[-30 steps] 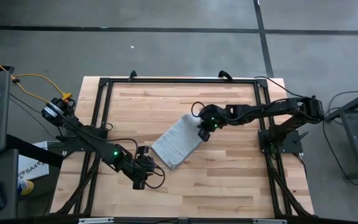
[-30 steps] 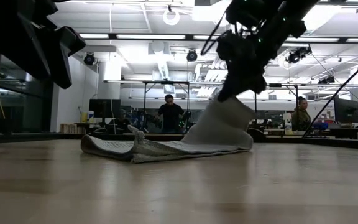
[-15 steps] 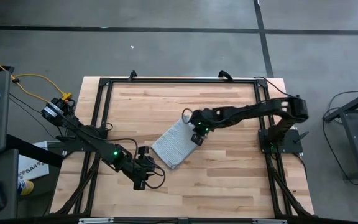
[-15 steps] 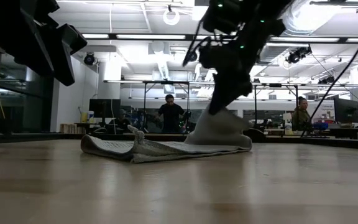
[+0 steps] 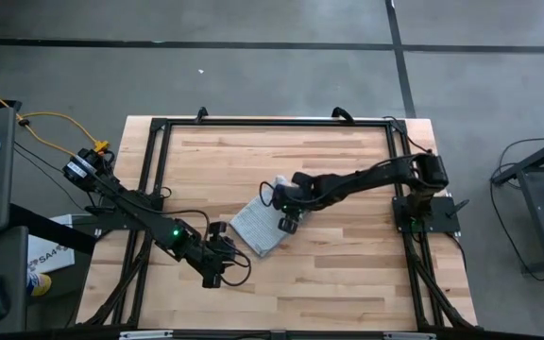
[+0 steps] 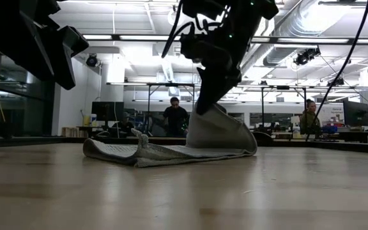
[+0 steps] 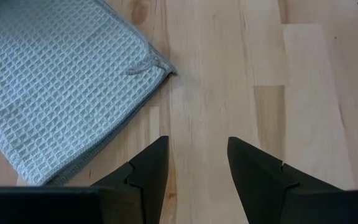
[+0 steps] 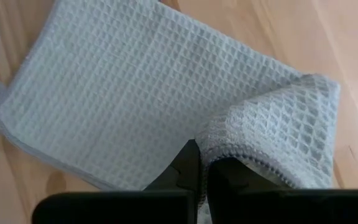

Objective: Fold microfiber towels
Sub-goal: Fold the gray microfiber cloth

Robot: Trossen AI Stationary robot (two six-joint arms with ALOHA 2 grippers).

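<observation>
Grey-blue towel [image 5: 258, 225] edge pinched, half hidden under right gripper [image 5: 286, 223].

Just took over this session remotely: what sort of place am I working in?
Most likely a robotics lab or workshop in an open industrial hall. The wooden table carries a black frame, exposed ducts run along the ceiling, and people sit at workstations behind.
</observation>
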